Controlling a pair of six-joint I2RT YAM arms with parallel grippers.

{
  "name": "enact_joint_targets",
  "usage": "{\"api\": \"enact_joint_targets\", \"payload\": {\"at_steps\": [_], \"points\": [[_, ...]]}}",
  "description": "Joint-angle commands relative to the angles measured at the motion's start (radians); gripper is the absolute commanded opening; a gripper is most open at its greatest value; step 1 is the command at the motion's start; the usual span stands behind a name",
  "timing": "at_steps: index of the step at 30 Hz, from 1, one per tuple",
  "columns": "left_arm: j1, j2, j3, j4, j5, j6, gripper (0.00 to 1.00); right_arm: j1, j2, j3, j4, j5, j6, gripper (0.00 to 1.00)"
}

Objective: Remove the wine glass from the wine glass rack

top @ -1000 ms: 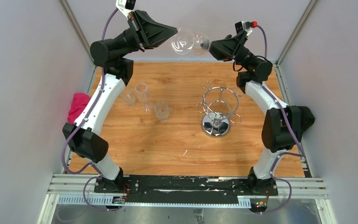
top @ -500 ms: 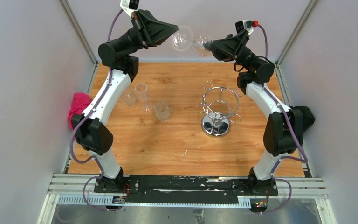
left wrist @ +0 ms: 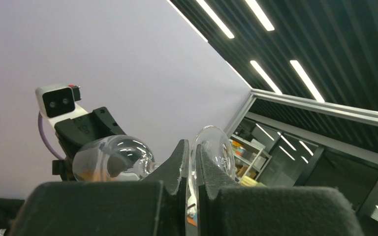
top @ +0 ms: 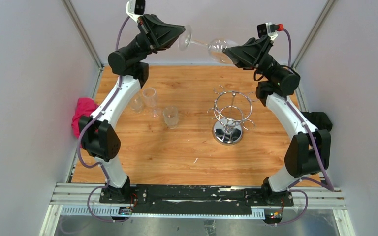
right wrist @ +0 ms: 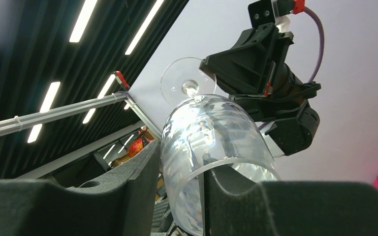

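Note:
The wine glass (top: pixel 207 45) hangs high over the far end of the table, lying almost level between both grippers. My left gripper (top: pixel 180 35) is shut on the rim of its round foot (left wrist: pixel 211 147), which stands edge-on between the pads. The bowl (right wrist: pixel 211 132) points at my right gripper (top: pixel 232 51), whose jaws straddle the bowl's wall: one finger (right wrist: pixel 236 196) sits inside the rim and the other outside, with a gap still between them. The wine glass rack (top: pixel 231 110) stands on the table below, with no glass on its hooks.
Three clear glasses (top: pixel 149 96) (top: pixel 136 103) (top: pixel 170 117) stand left of the middle of the wooden table (top: pixel 187 157). A pink cloth (top: pixel 82 112) lies at the left edge. Grey walls close in both sides and the back.
The glass has swung so that its stem stretches out between the grippers. My right gripper has drawn back to the right with the bowl's rim, and its jaws have narrowed. The left stays shut.

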Motion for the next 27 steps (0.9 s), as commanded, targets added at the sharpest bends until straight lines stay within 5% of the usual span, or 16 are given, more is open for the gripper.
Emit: {"api": "enact_joint_targets", "payload": {"at_steps": [1,7,11,16,27], "points": [[-0.005,0.022,-0.055,-0.030,0.053,0.061,0.00,0.036,-0.054,-0.017,0.097,0.005,-0.035,0.29],[-0.005,0.031,-0.077,0.068,0.046,0.002,0.00,0.036,-0.049,-0.041,0.098,0.005,-0.031,0.19],[-0.006,0.013,-0.077,0.129,0.049,-0.033,0.00,0.036,-0.031,-0.069,0.098,0.007,-0.020,0.02],[-0.006,-0.054,-0.113,0.141,0.067,-0.013,0.00,0.036,-0.015,-0.108,0.098,0.008,-0.018,0.00],[-0.006,-0.135,-0.173,0.136,0.082,0.022,0.54,0.036,-0.046,-0.135,0.095,-0.005,-0.037,0.00]]}}
